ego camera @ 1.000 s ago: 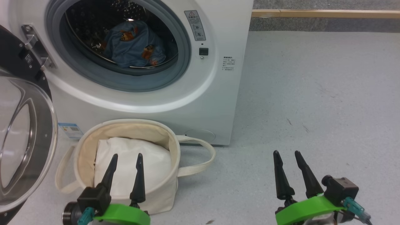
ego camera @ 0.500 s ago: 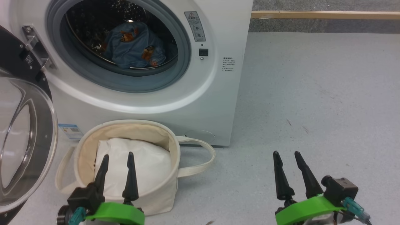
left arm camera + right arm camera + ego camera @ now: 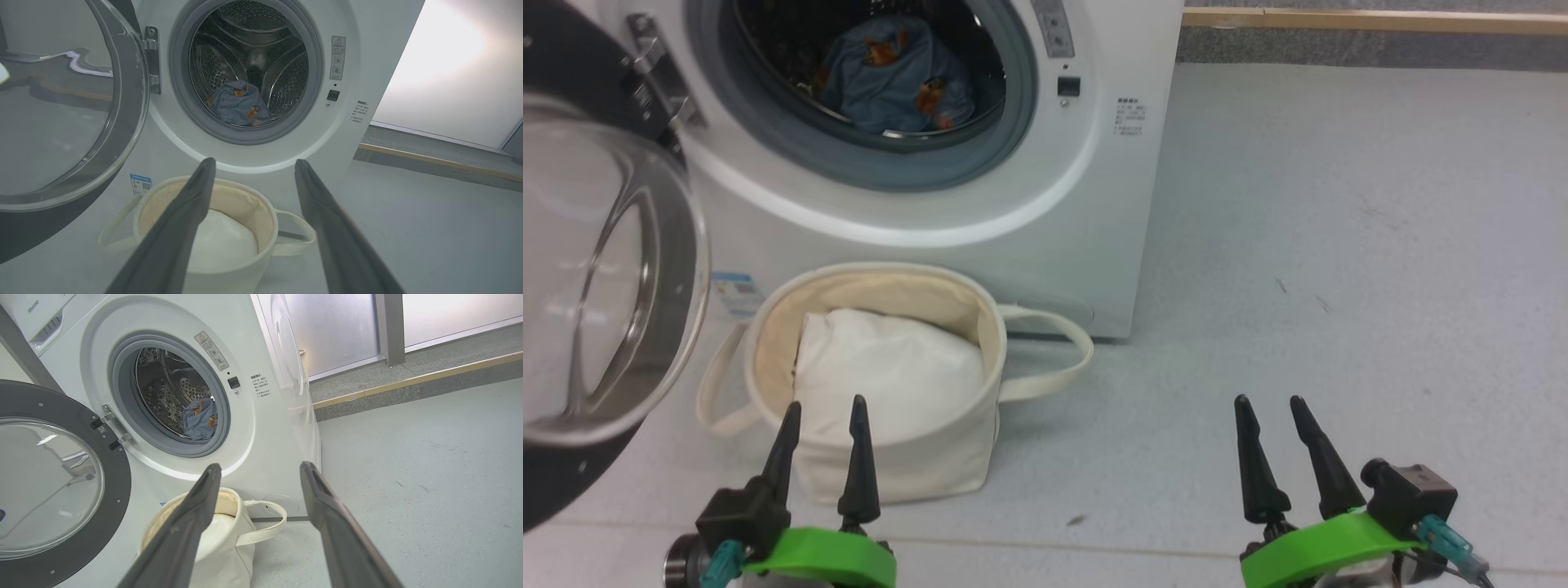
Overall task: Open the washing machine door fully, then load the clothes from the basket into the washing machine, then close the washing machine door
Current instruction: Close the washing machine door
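Washing machine door (image 3: 605, 269) stands open, blue clothes (image 3: 898, 77) in the drum (image 3: 784, 33). Left tool (image 3: 824, 402) hovers by the basket (image 3: 898, 469), right tool (image 3: 1267, 400) over floor (image 3: 1339, 245), both spread.

Left part of the washing machine door (image 3: 605, 269) beyond the head view's edge; small text labels (image 3: 1129, 117) illegibly tiny.

L claw (image 3: 824, 402), R claw (image 3: 1267, 399): 2 fingers each, spread wide, pointing fwd.

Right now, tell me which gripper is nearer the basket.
Left. The left gripper is just in front of the basket, at its near side, open. The right gripper, also open, is well off to its right, over the floor.
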Controlling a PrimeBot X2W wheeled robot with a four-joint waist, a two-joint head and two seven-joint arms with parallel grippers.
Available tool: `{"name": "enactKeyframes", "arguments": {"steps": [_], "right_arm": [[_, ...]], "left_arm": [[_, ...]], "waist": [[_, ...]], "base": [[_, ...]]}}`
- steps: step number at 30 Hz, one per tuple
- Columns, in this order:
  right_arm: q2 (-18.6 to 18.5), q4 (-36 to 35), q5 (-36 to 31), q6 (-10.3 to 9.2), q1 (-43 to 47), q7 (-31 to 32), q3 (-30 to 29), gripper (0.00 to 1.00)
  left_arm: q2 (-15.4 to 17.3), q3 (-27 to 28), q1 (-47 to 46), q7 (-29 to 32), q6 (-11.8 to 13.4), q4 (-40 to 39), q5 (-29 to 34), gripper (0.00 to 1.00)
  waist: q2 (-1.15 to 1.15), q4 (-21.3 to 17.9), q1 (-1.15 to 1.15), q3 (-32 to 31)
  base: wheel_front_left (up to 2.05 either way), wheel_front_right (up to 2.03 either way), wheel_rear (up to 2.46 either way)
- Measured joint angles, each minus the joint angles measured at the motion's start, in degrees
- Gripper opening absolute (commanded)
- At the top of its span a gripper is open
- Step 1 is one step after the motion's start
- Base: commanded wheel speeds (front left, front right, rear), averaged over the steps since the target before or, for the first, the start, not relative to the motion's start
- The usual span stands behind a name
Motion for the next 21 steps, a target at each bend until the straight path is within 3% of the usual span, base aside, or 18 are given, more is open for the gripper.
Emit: {"name": "enactKeyframes", "arguments": {"steps": [9, 21], "right_arm": [[0.0, 0.0, 0.0, 0.00, 0.0, 0.0, 0.1, 1.00], [0.0, 0.0, 0.0, 0.00, 0.1, 0.0, 0.1, 1.00]], "left_arm": [[0.0, -0.6, 0.1, 0.0, 1.6, 0.0, 2.1, 1.00], [0.0, -2.0, 0.2, 0.0, 1.6, 0.2, 2.0, 1.00]], "waist": [[0.00, 0.5, -0.01, -0.4], [-0.01, 4.9, 0.00, -0.5]], "base": [[-1.39, 1.26, 0.13], [-0.16, 0.16, 0.00]]}}
